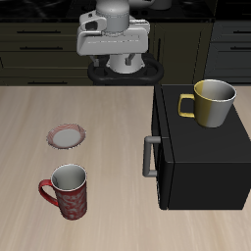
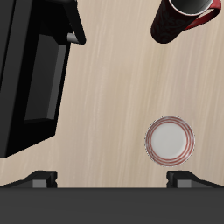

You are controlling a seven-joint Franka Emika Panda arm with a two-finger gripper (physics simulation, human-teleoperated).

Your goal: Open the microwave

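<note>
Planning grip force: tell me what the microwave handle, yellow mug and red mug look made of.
Microwave handle: grey, matte, likely plastic or brushed metal. Yellow mug: glossy, with highlights, probably glazed ceramic. Red mug: patterned, shiny, likely ceramic too.

Two mugs — one yellow (image 1: 213, 102), one red (image 1: 67, 191) — one microwave (image 1: 201, 147), one small plate (image 1: 67, 136), and perhaps four dark cabinets (image 1: 39, 44) at the far side.

- surface (image 1: 108, 201) looks like pale wood grain, pretty matt
- microwave (image 1: 201, 162) is matt black, handle (image 1: 149, 157) plain grey
- yellow mug (image 1: 213, 102) has a glossy glaze
- red mug (image 1: 69, 191) is patterned and shiny
</note>
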